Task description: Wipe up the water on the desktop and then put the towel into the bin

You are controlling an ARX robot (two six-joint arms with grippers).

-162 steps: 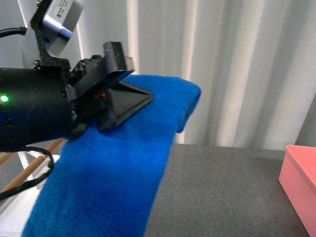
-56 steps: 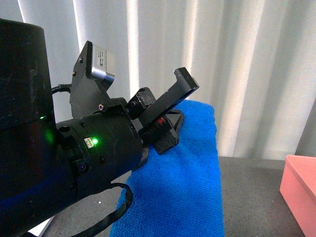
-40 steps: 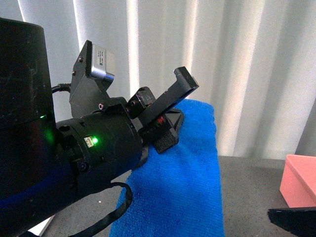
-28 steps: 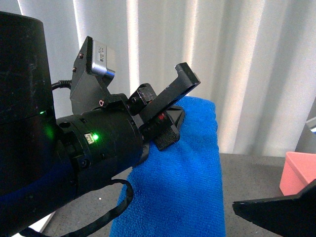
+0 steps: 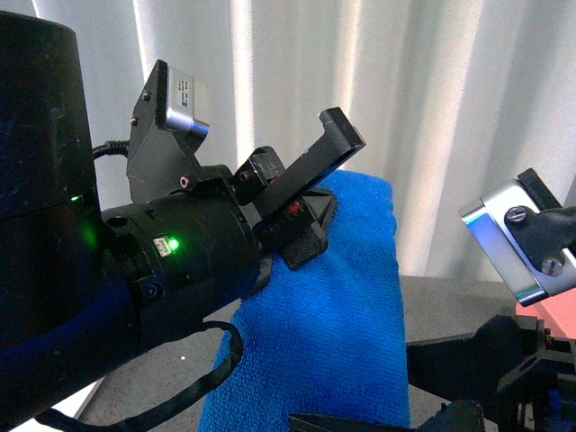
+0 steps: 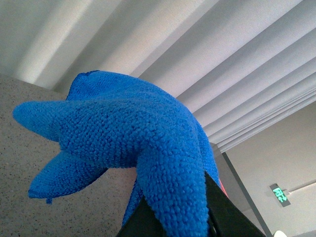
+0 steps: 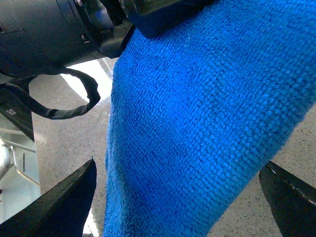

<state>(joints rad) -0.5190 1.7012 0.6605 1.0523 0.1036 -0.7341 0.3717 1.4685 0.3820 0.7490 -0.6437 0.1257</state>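
Two arms fill the foreground of the front view. Closest is the left arm (image 5: pixel 135 270), a bulky black body with a green light lit and a silver camera (image 5: pixel 175 101) on its wrist. Its jaws are clamped on the upper fold of the towel (image 5: pixel 333 324). One finger sticks up past the cloth and the other presses on its front face. At the lower right is the right arm (image 5: pixel 531 360), with its own silver camera (image 5: pixel 508 238). Its jaws stand wide apart. In the right wrist view their two black fingers (image 7: pixel 64 197) sit on either side of the hanging towel, and whether they touch it cannot be told.

The towel hangs as a thick blue strip, held up above the surface (image 5: pixel 436 306). Its lower end is out of frame. In the left wrist view the cloth bunches in folds over one finger.

Behind the right arm, toward the surface's right edge, a sliver of the pink bin (image 5: pixel 540 317) shows. Pale pleated curtains (image 5: pixel 432 108) close off the back.
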